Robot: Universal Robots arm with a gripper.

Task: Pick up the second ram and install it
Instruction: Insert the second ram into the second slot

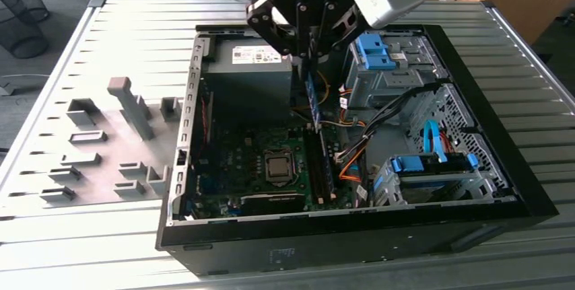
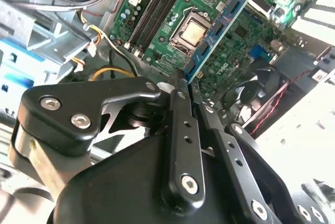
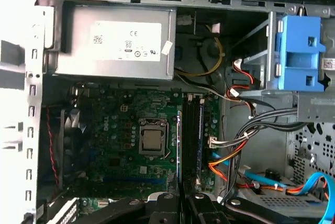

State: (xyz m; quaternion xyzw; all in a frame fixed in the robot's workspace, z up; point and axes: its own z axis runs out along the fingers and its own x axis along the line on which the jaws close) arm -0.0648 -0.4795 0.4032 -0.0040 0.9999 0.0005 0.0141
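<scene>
My gripper [image 1: 310,58] hangs over the open computer case [image 1: 503,189], shut on the second ram [image 1: 313,98], a thin blue-green stick held on edge. In the second wrist view the ram [image 2: 220,28] runs out from between the black fingertips [image 2: 178,90] of the gripper [image 2: 186,80], above the green motherboard [image 2: 230,62]. In the first wrist view the stick [image 3: 179,145] appears edge-on, just beside the long dark memory slots [image 3: 192,130] and apart from them. The slots [image 1: 320,169] lie beside the processor socket [image 1: 280,167]. Whether a slot holds a stick I cannot tell.
A grey power supply [image 1: 247,61] fills the case's far corner. Blue drive-bay latches [image 1: 373,51] [image 1: 431,163] and orange and black cables [image 1: 355,159] crowd the exterior view's right. Grey fixture blocks [image 1: 117,135] stand on the slatted table at the left.
</scene>
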